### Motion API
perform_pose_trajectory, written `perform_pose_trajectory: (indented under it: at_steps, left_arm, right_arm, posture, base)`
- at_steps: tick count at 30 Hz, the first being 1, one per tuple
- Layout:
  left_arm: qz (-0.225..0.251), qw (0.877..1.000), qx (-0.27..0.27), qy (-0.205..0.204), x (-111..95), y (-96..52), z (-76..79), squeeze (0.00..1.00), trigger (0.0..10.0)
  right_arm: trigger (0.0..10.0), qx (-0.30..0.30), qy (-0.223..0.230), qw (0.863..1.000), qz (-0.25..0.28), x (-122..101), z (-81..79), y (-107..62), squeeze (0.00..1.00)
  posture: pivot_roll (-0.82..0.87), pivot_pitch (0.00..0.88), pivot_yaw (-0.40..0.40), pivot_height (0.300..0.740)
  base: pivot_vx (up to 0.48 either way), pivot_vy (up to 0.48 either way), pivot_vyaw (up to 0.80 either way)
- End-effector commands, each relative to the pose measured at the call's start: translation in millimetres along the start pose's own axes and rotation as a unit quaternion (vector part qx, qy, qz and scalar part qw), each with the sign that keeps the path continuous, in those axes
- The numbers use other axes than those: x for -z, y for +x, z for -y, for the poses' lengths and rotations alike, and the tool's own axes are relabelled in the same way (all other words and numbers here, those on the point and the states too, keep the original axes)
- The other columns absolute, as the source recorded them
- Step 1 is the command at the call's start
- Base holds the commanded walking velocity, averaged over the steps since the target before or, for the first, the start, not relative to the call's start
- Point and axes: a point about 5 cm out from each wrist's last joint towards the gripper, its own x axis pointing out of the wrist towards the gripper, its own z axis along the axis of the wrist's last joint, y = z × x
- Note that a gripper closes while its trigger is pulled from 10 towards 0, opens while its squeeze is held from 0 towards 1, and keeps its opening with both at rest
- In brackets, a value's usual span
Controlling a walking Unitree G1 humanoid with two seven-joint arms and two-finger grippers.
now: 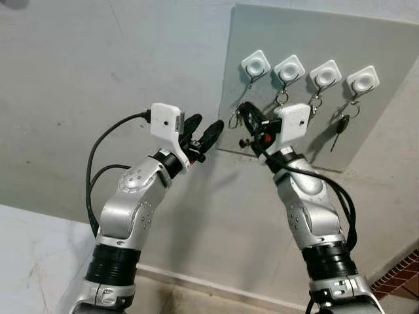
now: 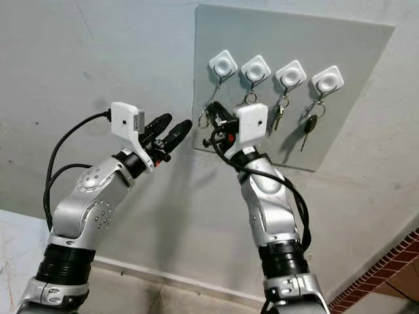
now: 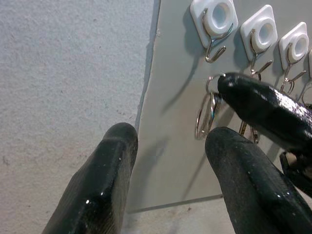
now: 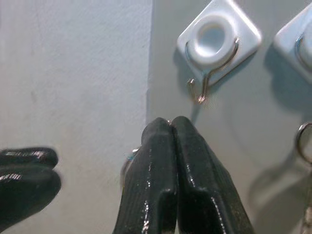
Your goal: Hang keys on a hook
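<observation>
While both arms are up against the wall, I start at the left: my left gripper (image 1: 208, 134) hangs in the air just beside the grey board's (image 1: 386, 59) left edge, fingers parted with nothing between them. Its wrist view looks along those black fingers at the key ring (image 3: 206, 115), pinched at the tip of the other arm's finger.

Moving right, my right gripper (image 4: 171, 127) has its fingers pressed flat together, and I read that as clamped on the key ring, which sits just below the first hook (image 4: 203, 84), near but not touching. That leftmost hook is bare; the three hooks further right (image 1: 325, 76) each carry keys already.

Now the risks, as I judge them. The ring is held edge-on at the fingertips, so a small twist could spin it and miss the wire hook's tip. Letting go before the ring sits over the hook would drop the keys down the wall. My left fingers are close enough to knock the ring.
</observation>
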Motion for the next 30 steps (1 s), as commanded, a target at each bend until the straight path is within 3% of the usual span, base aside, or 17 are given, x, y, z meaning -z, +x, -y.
perform_pose_trajectory:
  at_steps: [1, 30]
  left_arm:
    - [0.005, 1.000, 0.014, 0.006, -7.1, 4.4, 2.8, 0.00, 10.0]
    - [0.007, 0.999, 0.044, 0.010, -9.8, 5.6, 12.7, 0.00, 10.0]
  right_arm:
    - [10.0, 0.016, -0.001, 1.000, 0.019, -6.9, 7.6, 3.5, 0.00]
    - [10.0, 0.004, 0.043, 0.996, 0.079, -20.6, 10.7, 12.6, 0.00]
  posture:
    - [0.04, 0.000, -0.038, 0.740]
    - [0.04, 0.000, -0.034, 0.740]
  base:
    - [0.000, 0.000, 0.00]
    - [0.000, 0.000, 0.00]
